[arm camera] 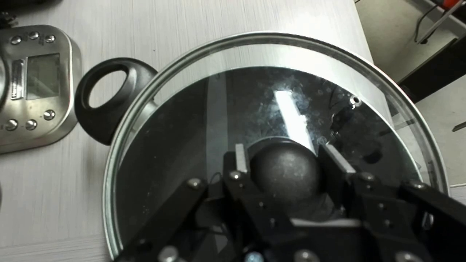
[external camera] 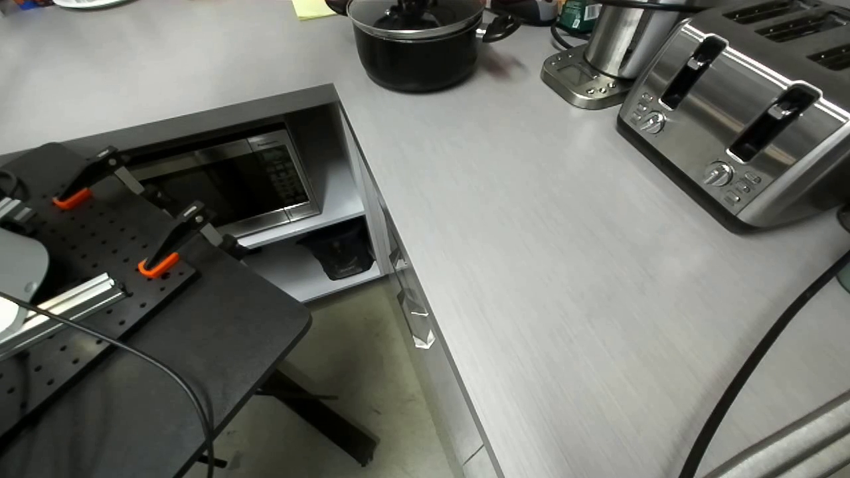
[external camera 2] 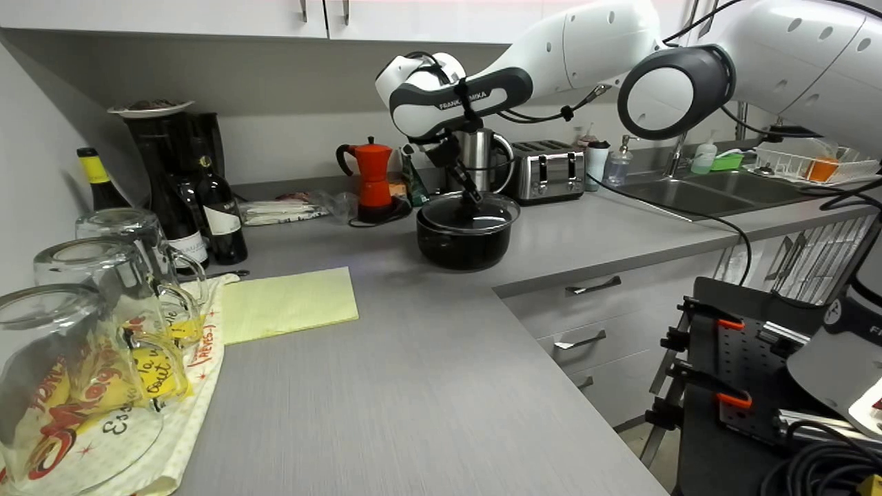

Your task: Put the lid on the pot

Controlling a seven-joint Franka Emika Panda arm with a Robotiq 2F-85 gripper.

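The glass lid [external camera: 448,21] has a metal rim and a dark round knob. My gripper [arm camera: 287,158] is shut on the knob, with one finger on each side, in the wrist view. The black pot [external camera: 418,65] stands on the counter directly under the lid. In an exterior view the lid [external camera 2: 493,219] sits slightly above the pot [external camera 2: 463,249] and a little off to one side. Counter shows through the glass between the lid's rim and the pot in the wrist view. The pot's side handle [arm camera: 105,125] sticks out past the lid. The gripper [external camera 2: 471,191] points down at the knob.
A steel kettle with a control base [external camera: 581,83] and a steel toaster [external camera: 737,126] stand beside the pot. A red moka pot [external camera 2: 374,176] stands behind it. A yellow cloth [external camera 2: 289,303] and glass mugs [external camera 2: 103,275] lie farther along the counter. The counter's inner corner edge is near the pot.
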